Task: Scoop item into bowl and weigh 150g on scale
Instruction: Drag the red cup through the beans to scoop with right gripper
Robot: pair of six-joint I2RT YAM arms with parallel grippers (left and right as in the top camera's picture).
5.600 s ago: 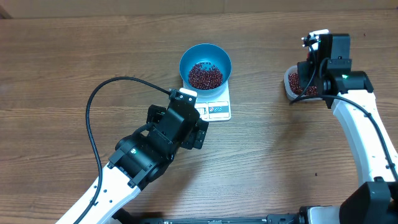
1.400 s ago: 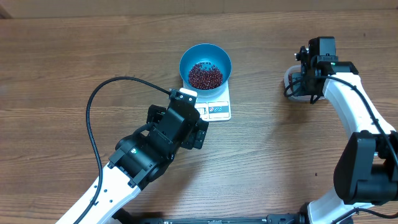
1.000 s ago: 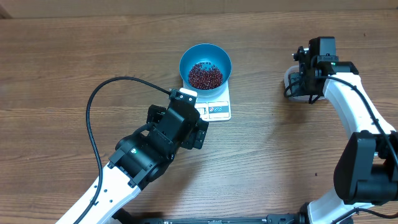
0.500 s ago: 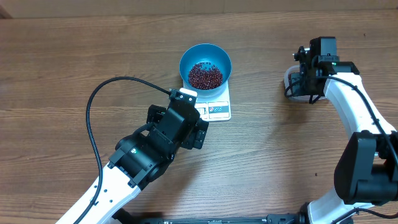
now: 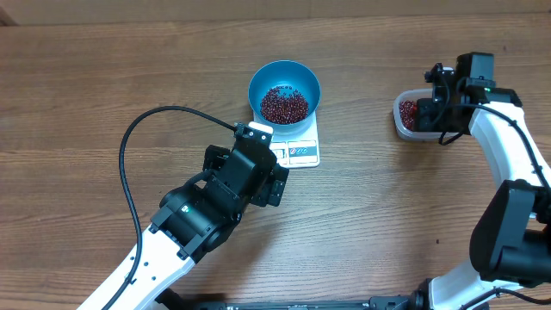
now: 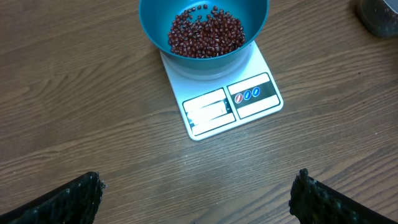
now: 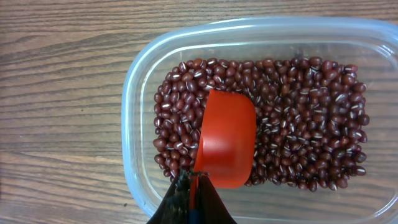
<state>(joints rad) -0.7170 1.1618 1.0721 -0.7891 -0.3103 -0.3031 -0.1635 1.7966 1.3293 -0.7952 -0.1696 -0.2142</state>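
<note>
Bowl: you have the blue bowl (image 5: 285, 76) standing on the scale (image 5: 300, 151), near the table's (image 5: 86, 103) far edge and about midway along it.
Beans: a heap of dark red-brown beans (image 5: 284, 104) lies in the bottom of the bowl; you see more of them filling the clear tub (image 7: 134, 93).
Scale: white and flat, with the bowl covering its far half. Its display strip and round markings show on the near half, facing your left arm.
Left gripper: your left gripper (image 6: 199, 199) hangs over bare wood just short of the scale's near edge. Its jaws are spread wide, with nothing between them.
Right gripper: your right gripper (image 7: 191, 194) is clenched on the handle of the red scoop (image 7: 227, 146).
Scoop: its cup rests among the beans in the tub, nearer the tub's left wall in the right wrist view.
Tub: it sits toward the table's far right corner, well apart from the scale.
</note>
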